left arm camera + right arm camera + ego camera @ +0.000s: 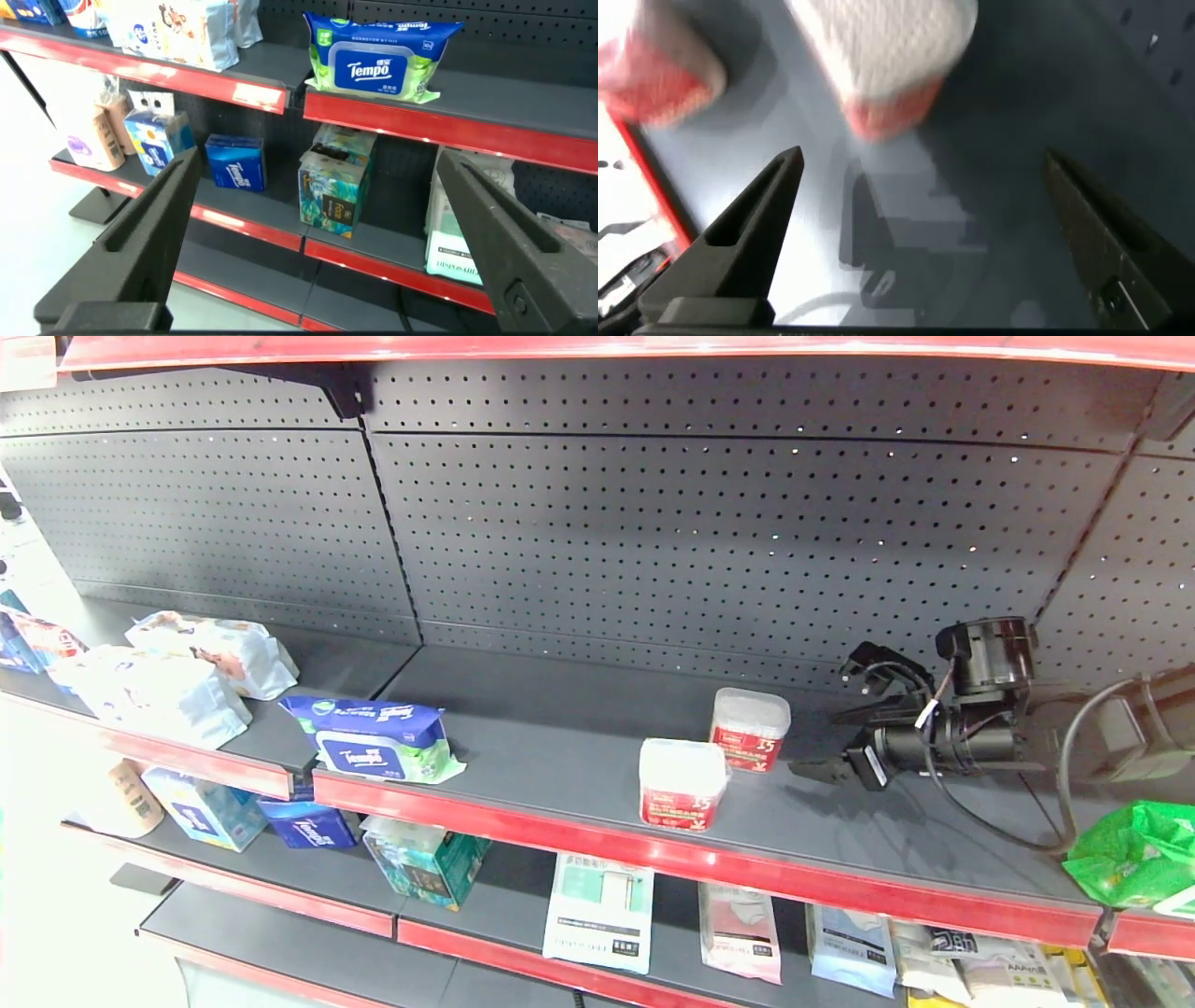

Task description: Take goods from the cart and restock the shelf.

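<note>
The right gripper (826, 742), spread and empty, hangs over the shelf (560, 737) just beside the rear tub (750, 728). A careless sweep could knock it into the front tub (682, 782) (perched at the red edge). Both tubs are lidded, contents showing through. The left gripper (318, 161) is spread too.

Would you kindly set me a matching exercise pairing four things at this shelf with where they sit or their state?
Things:
1. blue wipes pack
2. green bag
3. front tub
4. right tool

Descriptions:
A. open and empty
B. at the far right end
C. just in front of the rear tub
D. left of both tubs

Pairs: 1-D, 2-B, 3-C, 4-A
</note>
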Robot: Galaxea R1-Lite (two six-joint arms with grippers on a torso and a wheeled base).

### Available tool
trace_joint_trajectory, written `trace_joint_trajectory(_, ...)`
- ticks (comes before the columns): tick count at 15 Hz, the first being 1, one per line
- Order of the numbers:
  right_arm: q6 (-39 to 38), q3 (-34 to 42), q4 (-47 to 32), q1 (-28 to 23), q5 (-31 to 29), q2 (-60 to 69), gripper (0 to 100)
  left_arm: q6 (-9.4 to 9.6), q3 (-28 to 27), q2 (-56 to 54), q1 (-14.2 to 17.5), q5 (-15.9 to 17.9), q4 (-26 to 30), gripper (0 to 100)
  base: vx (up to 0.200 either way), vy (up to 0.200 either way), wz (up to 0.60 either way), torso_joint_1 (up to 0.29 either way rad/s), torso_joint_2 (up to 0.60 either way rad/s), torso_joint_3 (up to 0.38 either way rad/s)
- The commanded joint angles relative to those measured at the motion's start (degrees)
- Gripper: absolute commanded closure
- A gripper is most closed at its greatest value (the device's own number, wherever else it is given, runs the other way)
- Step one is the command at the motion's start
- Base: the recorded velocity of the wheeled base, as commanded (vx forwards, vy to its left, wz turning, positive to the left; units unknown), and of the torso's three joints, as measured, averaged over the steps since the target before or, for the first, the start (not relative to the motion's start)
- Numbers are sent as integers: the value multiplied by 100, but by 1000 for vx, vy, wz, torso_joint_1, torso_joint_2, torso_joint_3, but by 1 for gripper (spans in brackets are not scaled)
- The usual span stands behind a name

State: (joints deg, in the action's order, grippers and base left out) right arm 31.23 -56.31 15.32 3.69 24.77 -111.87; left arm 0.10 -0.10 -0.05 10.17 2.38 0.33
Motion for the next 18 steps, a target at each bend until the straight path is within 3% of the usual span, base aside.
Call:
trace_joint_trajectory(1,6,111,-3,-132,-34,60,0,-1,1,5,3,0,2,0,0,0,0,0,0,0)
trace_joint_trajectory(3,-100,67,-3,-220,-341,-19,0,-1,1,5,3,0,2,0,0,0,0,0,0,0)
trace_joint_trajectory(4,-583,-91,6,-176,-1238,-133,0,-1,1,5,3,0,2,0,0,0,0,0,0,0)
trace_joint_trajectory(7,-1295,-346,-3,-53,-1677,-186,0,-1,1,5,3,0,2,0,0,0,0,0,0,0)
trace_joint_trajectory(11,-1884,-478,-12,237,-1836,-221,0,-1,1,5,3,0,2,0,0,0,0,0,0,0)
trace_joint_trajectory(18,-1919,-689,6,386,-1836,-309,0,-1,1,5,3,0,2,0,0,0,0,0,0,0)
